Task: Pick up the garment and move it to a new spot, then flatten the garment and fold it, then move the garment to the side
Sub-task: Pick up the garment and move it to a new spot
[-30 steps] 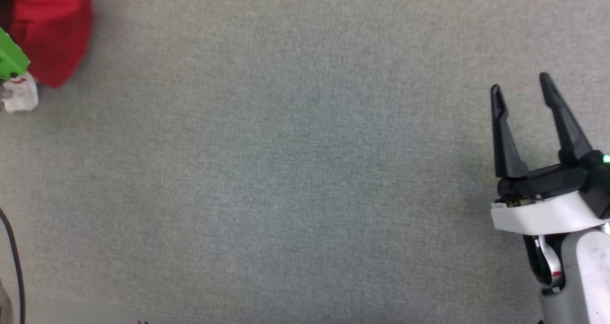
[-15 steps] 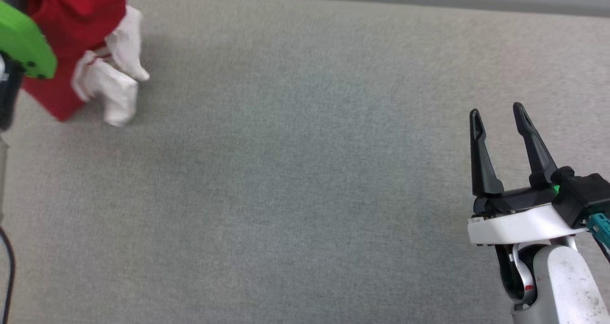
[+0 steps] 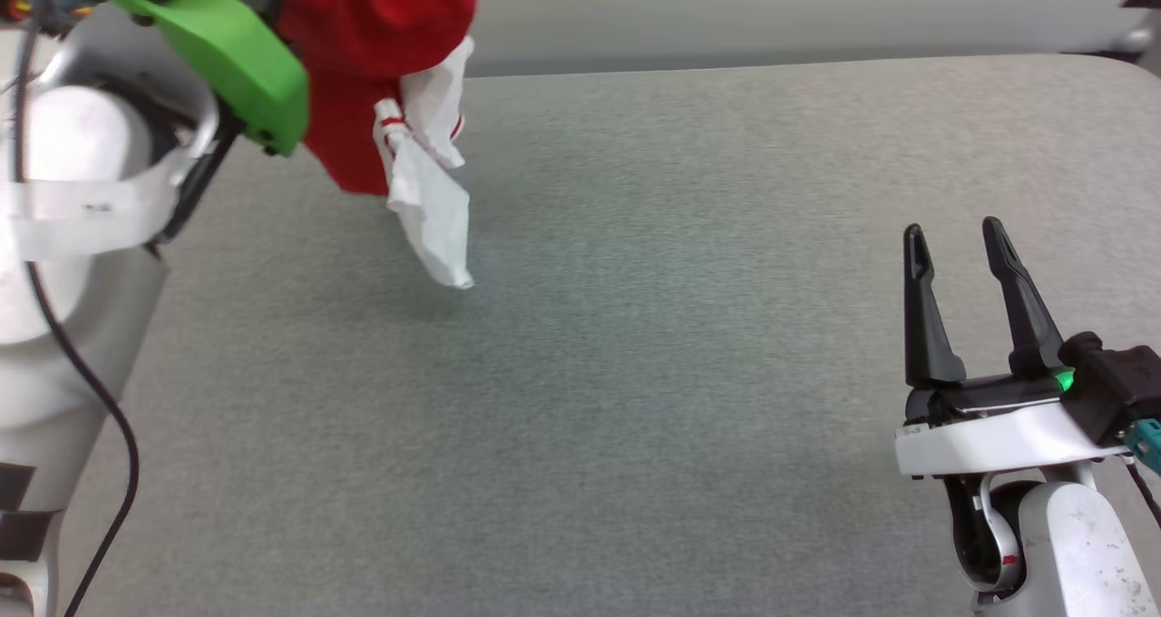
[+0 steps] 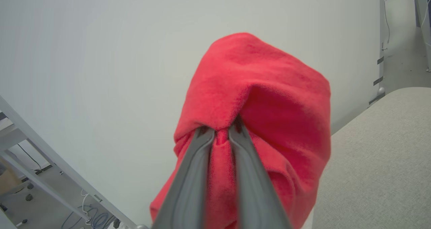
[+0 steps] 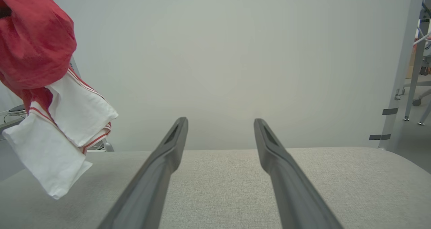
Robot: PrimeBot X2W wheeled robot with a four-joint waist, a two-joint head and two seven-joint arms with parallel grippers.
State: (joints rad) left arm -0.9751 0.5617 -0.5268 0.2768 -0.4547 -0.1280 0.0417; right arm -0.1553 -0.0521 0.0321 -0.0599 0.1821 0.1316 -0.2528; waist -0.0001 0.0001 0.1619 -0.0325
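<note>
Garment (image 3: pixel 381 36) dangles over the surface's (image 3: pixel 635 372) far left corner, pinched high in my left fingers (image 4: pixel 192 175) to travel clear; my right fingers (image 3: pixel 921 308) wait spread, empty.

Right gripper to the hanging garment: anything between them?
Nothing: the head view shows bare grey table between the right gripper and the garment.

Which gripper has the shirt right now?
The left gripper, pinched shut on the red shirt; the right gripper is open and empty over the table.
</note>
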